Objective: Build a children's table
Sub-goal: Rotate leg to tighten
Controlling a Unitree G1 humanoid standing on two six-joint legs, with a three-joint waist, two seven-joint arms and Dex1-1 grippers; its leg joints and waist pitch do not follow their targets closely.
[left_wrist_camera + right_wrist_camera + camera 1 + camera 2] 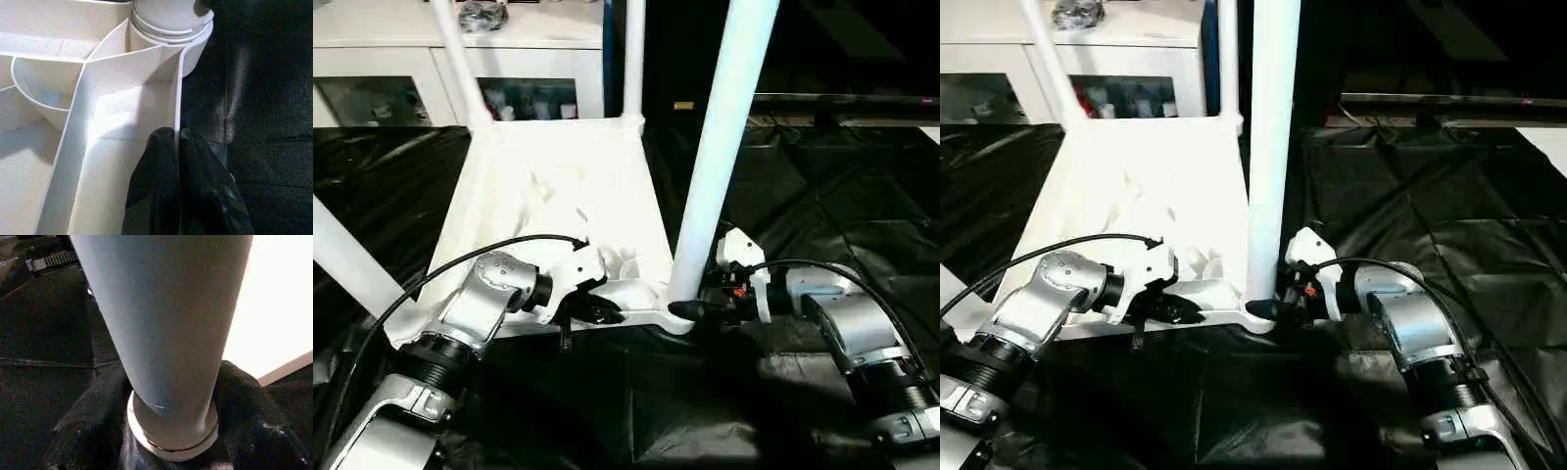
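The children's table (558, 186) lies upside down on black sheeting (822, 206), legs up. My left gripper (177, 139) pinches its near rim, jaws closed. My right gripper (171, 396) has jaws around the near-right leg (720, 147) at its socket.

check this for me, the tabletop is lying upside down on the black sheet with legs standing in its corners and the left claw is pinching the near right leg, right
One thing is off. The left claw is pinching the tabletop by its near rim wall, not the leg, as the left wrist view shows. It is the right claw that sits around the base of the near right leg. The rest holds: tabletop upside down on the black sheet, legs in its corners.
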